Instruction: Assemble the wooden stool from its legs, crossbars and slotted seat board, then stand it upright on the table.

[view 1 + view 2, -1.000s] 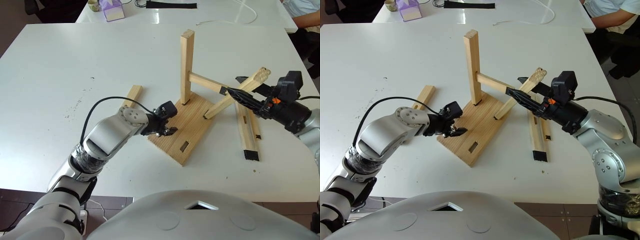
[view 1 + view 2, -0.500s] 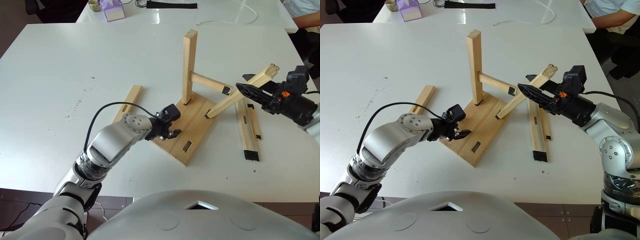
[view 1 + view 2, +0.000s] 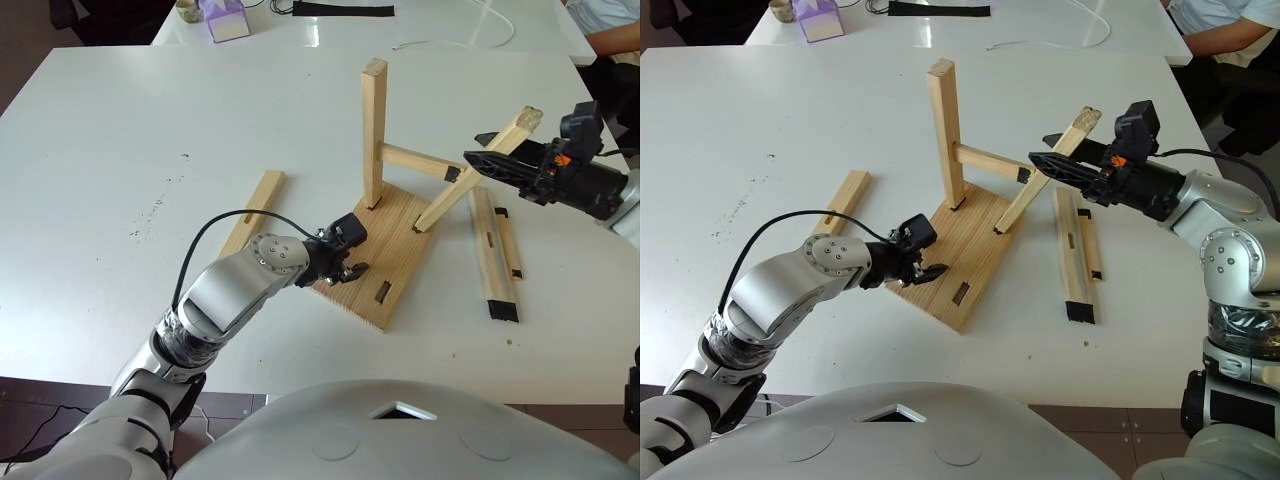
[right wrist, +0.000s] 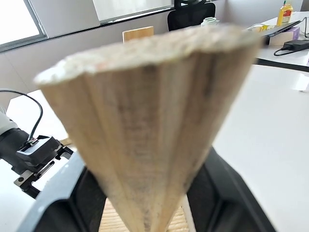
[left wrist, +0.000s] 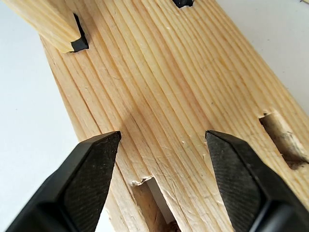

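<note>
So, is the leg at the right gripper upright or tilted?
Tilted: the leg slants up from the seat board to the right gripper.

Bright, even light filled the scene. The white tabletop (image 3: pixel 120 150) glared palest along its far side, where a second table (image 3: pixel 450 20) shone. Shadows were soft and short, lying close under the seat board (image 3: pixel 395 235) and the loose legs (image 3: pixel 493 260). In the right wrist view, windows (image 4: pixel 14 21) glowed behind, and the near face of the leaning leg (image 4: pixel 145 121) was shaded.
</note>
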Controlling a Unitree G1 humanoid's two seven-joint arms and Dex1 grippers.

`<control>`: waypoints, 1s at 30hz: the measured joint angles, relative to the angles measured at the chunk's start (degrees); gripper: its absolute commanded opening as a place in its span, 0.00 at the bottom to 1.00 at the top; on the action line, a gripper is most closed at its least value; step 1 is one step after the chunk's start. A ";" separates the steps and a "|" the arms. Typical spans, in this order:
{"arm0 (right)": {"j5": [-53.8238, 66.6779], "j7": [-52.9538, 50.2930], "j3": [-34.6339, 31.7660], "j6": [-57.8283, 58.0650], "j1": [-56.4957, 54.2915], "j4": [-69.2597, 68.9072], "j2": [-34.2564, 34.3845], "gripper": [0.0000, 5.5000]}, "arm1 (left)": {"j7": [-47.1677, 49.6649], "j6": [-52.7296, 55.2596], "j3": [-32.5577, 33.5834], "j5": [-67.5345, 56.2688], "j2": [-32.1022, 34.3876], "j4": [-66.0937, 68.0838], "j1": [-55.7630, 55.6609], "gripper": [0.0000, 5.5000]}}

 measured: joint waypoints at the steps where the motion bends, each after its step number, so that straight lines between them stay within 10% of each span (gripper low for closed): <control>1: -0.75 -0.09 0.60 0.03 -0.50 -0.74 -0.01 0.37 | 0.01 -0.20 -0.32 0.03 0.31 -0.08 -0.23 0.59; 11: -4.06 0.33 5.98 -0.61 -4.71 -1.14 -0.44 0.37 | -0.12 -2.37 -0.26 -0.83 0.86 0.27 -1.12 0.59; 22: -4.69 2.22 6.58 -3.26 -4.81 -0.08 -0.75 0.37 | 3.82 3.08 35.04 -12.42 -19.95 -5.56 -9.90 0.55; 30: -4.92 2.33 7.77 -4.01 -5.36 0.39 -0.74 0.37 | 11.99 1.31 27.10 -7.43 -21.20 -3.64 -9.52 0.30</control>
